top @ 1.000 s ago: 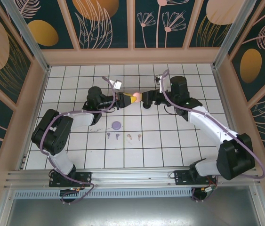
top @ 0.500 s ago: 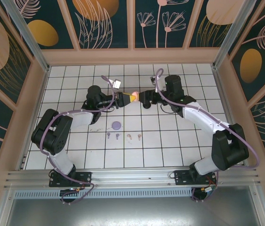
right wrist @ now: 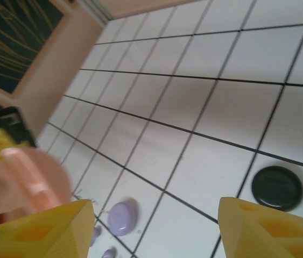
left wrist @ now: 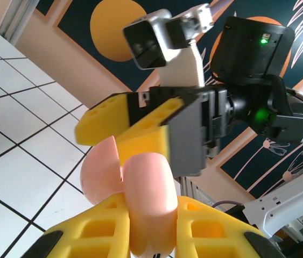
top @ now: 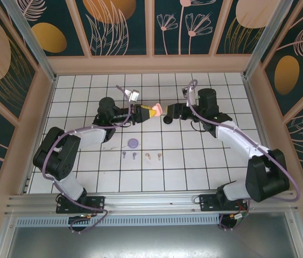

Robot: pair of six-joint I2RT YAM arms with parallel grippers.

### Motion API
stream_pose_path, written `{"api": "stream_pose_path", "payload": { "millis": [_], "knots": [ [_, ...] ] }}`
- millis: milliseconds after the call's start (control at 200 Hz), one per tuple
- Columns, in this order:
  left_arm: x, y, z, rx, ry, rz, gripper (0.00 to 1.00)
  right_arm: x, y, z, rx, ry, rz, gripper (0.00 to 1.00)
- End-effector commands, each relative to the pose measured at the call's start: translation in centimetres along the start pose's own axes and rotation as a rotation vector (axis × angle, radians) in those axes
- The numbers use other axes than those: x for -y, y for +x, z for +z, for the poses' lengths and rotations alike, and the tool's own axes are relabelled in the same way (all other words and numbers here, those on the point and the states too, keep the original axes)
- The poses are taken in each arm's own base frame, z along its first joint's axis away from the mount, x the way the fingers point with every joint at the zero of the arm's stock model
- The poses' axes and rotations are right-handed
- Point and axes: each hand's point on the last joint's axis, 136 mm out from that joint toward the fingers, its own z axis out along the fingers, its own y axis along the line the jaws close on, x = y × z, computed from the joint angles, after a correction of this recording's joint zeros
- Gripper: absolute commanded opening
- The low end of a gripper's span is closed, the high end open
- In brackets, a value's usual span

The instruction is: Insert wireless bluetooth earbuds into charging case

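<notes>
The left jaws are clamped on the round pink case (left wrist: pixel 143 196) and hold it up in the air over the middle of the white tiled desk (top: pixel 205 161). The case looks open a bit, with its two halves apart. The right jaws are apart, with nothing between them, and they are just beside the pink case, facing it. The left arm (top: pixel 81 134) and the right arm (top: pixel 237 140) meet there, nose to nose. Down on the desk, closer to the front, the tiny earbuds lie in a short row: two purple earbuds (top: pixel 124 155) on the left and two pink earbuds (top: pixel 158 156) on the right. The purple case (top: pixel 133 143) sits shut just behind the purple ones. The black case (right wrist: pixel 277 188) lies flat on the desk below the right jaws.
</notes>
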Motion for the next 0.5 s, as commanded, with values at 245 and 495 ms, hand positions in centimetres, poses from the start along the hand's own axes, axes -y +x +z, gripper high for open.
{"api": "stream_pose_path", "payload": {
  "millis": [245,495],
  "knots": [
    [2.3,-1.2,0.3,-0.003,0.084,0.073,0.00,-3.6,-1.0,-0.7,0.015,-0.186,-0.031,0.52],
    [2.4,-1.3,0.4,-0.001,0.083,0.075,0.00,-4.3,-0.8,0.1,-0.003,-0.208,-0.033,0.49]
  ]
}}
